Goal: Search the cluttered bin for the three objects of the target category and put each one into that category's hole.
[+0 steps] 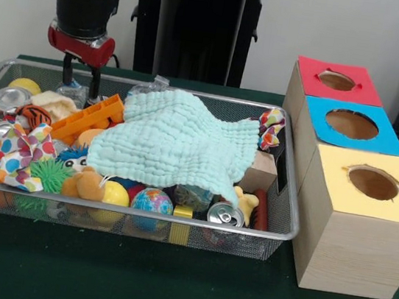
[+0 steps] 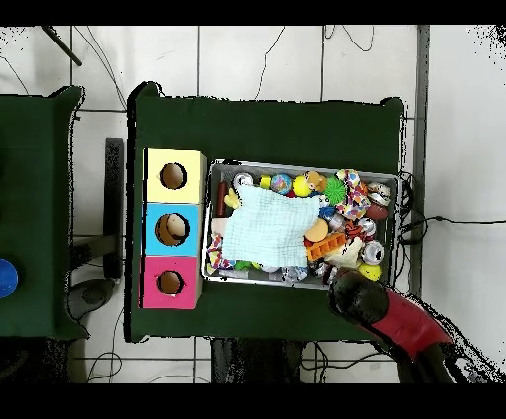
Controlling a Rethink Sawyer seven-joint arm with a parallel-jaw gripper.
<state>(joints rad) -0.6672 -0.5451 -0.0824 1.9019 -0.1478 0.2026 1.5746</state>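
One mint cloth (image 1: 178,143) covers toys in the wire bin (image 1: 292,207).

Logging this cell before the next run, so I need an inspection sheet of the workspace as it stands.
Surface: dark green table cloth, bare in front of the bin.
Job's things: wire mesh bin; three wooden boxes, each with a round hole on top, red, blue, yellow, beside the bin.
Clutter: pale green cloth draped over the pile; drink cans, balls, plush toys, orange plastic piece.
Grippers: gripper low at the bin's far corner, jaws apart, nothing held.
Cables: several on the tiled floor.
Surroundings: second green table, blue object on it.
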